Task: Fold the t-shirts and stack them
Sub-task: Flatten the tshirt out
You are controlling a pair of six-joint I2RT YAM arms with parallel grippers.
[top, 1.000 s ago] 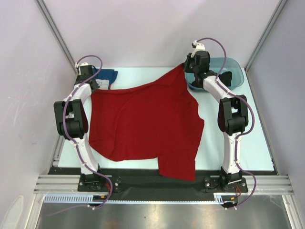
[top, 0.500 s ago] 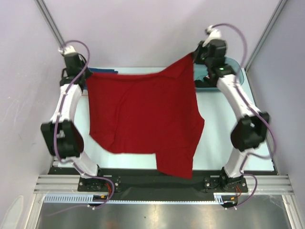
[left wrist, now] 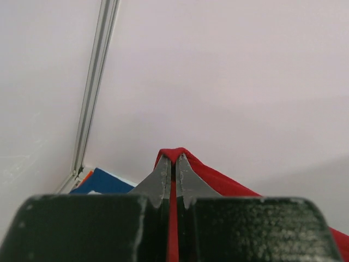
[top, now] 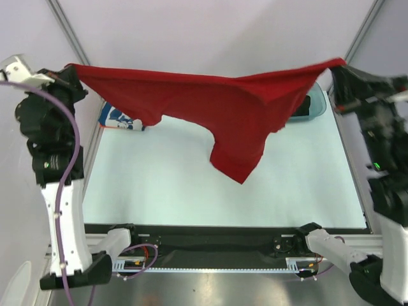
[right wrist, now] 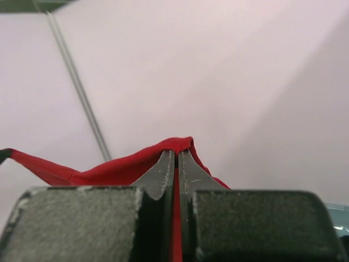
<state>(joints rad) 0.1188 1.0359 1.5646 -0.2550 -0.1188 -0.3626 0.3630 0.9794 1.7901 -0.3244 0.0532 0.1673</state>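
The red t-shirt (top: 210, 102) hangs in the air, stretched between both arms high over the table, its lower part drooping to the middle. My left gripper (top: 71, 69) is shut on its left corner (left wrist: 173, 155). My right gripper (top: 338, 64) is shut on its right corner (right wrist: 177, 144). The blue t-shirt with white print (top: 120, 118) lies at the table's far left, partly hidden behind the red cloth; it also shows in the left wrist view (left wrist: 103, 183). The black t-shirt (top: 303, 105) lies in the tub, mostly hidden.
The teal plastic tub (top: 317, 105) stands at the far right corner, partly behind the red shirt. The pale table surface (top: 191, 191) lies below the hanging cloth. Walls and metal frame posts (top: 70, 35) close in both sides.
Both arms have risen and spread apart, lifting the red t-shirt off the table until it hangs stretched between them. The blue t-shirt at the far left is now uncovered.
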